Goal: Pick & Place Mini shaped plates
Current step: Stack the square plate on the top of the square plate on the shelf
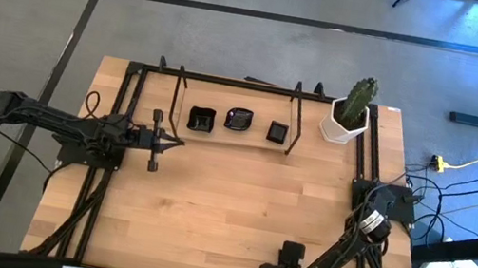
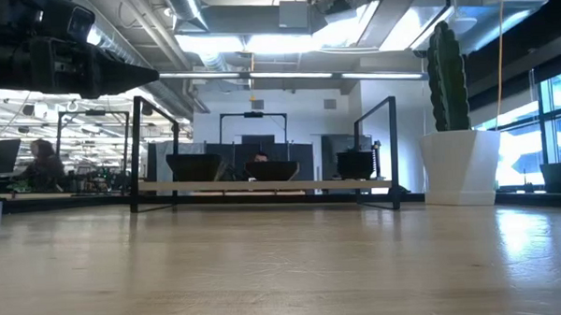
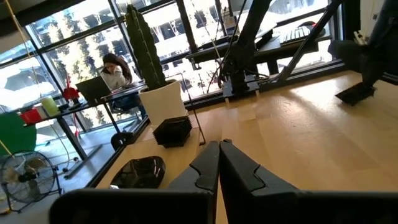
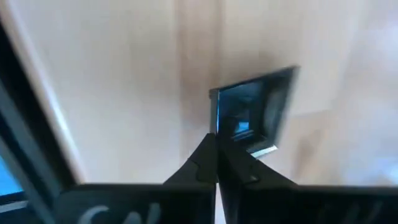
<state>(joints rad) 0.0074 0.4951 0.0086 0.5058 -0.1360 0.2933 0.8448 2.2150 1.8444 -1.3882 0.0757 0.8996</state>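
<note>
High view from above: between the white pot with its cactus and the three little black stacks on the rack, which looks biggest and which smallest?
1. White pot with cactus, clearly largest.
2. Left stack of black dishes and middle stack: too alike to rank.
3. Right stack, smallest-looking.

Quick count from the overhead view: three little stacks of mini shaped plates on the rack shelf, one on the left, one in the middle and one on the right. How many dishes sit in each stack, I can't tell. One white pot with one green cactus. Two robot arms.
</note>
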